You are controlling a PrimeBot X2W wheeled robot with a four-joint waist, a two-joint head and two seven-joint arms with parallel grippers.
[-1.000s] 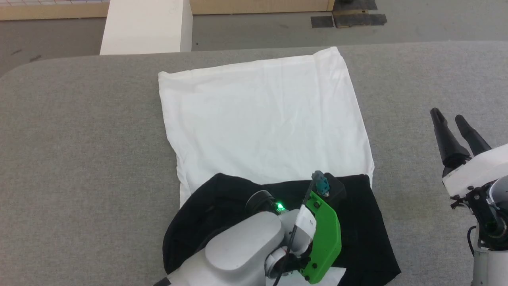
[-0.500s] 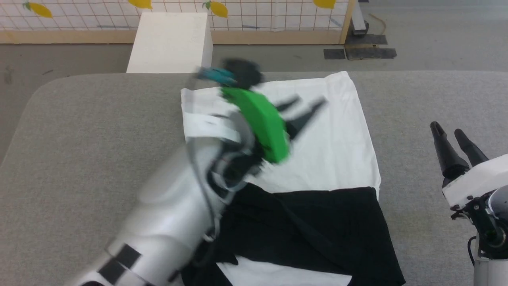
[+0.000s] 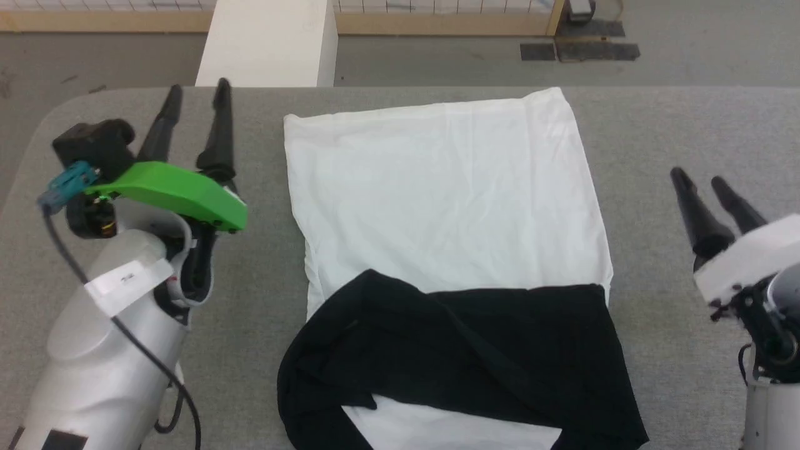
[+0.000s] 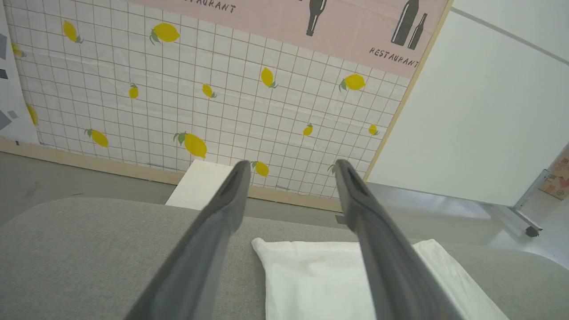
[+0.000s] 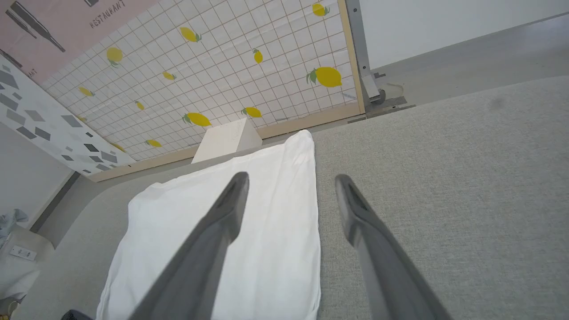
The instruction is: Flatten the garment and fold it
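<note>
The garment [image 3: 447, 200] lies on the grey table [image 3: 687, 119] with its white body spread flat toward the far edge. Its black sleeves [image 3: 462, 350] are folded across the near part in a rumpled band. The bear print is hidden. My left gripper [image 3: 195, 94] is open over the table left of the garment, holding nothing. My right gripper [image 3: 699, 177] is open to the right of the garment, also empty. The white cloth [image 4: 320, 275] appears beyond the left gripper [image 4: 291, 166], and bare grey table lies under the right gripper [image 5: 291, 180].
A white box [image 3: 265, 40] stands on the floor past the table's far edge. Behind it runs a wooden-framed wall panel with a lemon grid pattern [image 4: 200, 111]. Bare grey table [image 3: 675, 125] extends on both sides of the garment.
My left arm has let go of the black sleeves, swung up across the white body and is still moving, open, on the left of the garment. The head camera shifted. The right gripper stayed put.
</note>
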